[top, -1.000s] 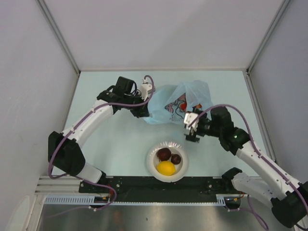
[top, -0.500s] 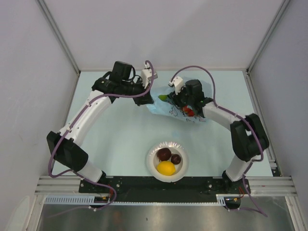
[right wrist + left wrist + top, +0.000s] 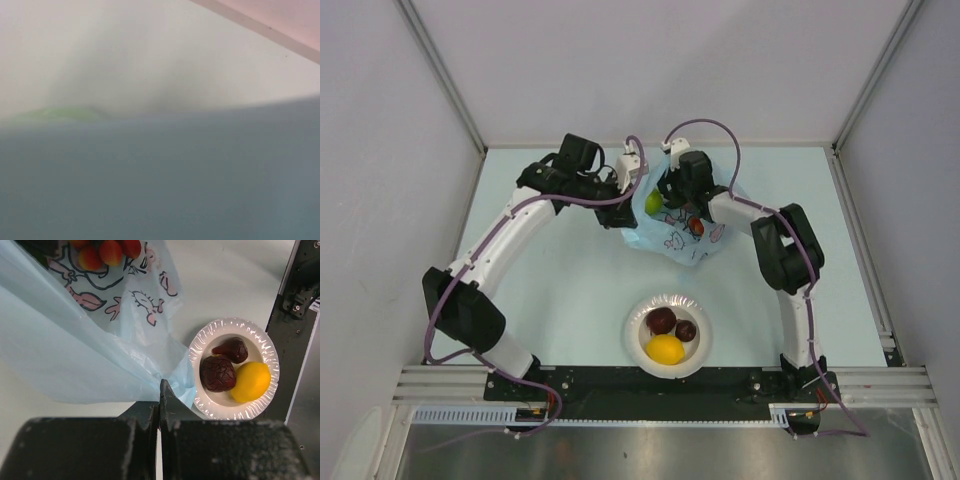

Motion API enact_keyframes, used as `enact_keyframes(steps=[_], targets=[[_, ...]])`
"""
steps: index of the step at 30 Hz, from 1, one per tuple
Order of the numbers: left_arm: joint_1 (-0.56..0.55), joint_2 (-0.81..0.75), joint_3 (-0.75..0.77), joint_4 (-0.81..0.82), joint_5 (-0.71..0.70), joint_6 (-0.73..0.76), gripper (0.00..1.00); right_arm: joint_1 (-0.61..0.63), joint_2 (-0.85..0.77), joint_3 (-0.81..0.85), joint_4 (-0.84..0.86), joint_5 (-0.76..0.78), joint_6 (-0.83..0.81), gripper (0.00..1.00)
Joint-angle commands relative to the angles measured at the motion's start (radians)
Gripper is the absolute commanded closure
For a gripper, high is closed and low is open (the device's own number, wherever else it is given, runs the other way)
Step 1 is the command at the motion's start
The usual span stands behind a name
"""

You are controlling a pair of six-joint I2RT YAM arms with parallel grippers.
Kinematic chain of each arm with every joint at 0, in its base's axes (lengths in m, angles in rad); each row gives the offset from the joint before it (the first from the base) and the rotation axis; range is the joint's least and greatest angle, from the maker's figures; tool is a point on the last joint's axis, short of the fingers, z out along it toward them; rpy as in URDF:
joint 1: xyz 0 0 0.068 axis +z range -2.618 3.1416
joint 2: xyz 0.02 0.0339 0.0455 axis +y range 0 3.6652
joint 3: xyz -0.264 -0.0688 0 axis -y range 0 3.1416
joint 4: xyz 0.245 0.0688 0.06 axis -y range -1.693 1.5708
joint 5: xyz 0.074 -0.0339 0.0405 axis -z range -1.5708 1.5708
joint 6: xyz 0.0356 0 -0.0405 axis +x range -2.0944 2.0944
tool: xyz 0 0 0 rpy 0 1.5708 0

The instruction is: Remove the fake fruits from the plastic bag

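The light-blue plastic bag [image 3: 682,238] lies at the table's middle back. My left gripper [image 3: 626,192] is shut on its left edge; in the left wrist view the closed jaws pinch the film [image 3: 161,385]. My right gripper [image 3: 670,196] is pushed into the bag's mouth, its fingers hidden by film. A green apple [image 3: 653,203] sits just left of it and shows as a green blur in the right wrist view [image 3: 60,114]. Small orange-red fruits show in the bag [image 3: 111,250]. A lemon [image 3: 665,349] and two dark red fruits [image 3: 662,320] lie in the white bowl [image 3: 638,352].
The bowl's rim [image 3: 210,335] sits just beside the hanging bag edge in the left wrist view. White walls close in the table at the back and both sides. The black base rail [image 3: 650,385] runs along the near edge. The right wrist view is fogged by bag film.
My right arm swung from the right of the bowl up to the back and into the bag's mouth. The left gripper kept hold of the bag edge and shifted slightly.
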Motion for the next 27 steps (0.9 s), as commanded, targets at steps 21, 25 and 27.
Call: enact_keyframes(steps=[21, 25, 27], targets=[[0.004, 0.022, -0.005, -0.003, -0.01, 0.019, 1.0, 0.003, 0.117, 0.187, -0.24, 0.137, 0.007, 0.0], [0.002, 0.015, -0.011, 0.007, -0.006, 0.011, 1.0, 0.01, 0.081, 0.185, -0.294, 0.128, 0.045, 0.03], [0.002, 0.017, -0.011, 0.011, 0.002, 0.008, 1.0, 0.007, 0.093, 0.19, -0.297, 0.112, 0.047, 0.1]])
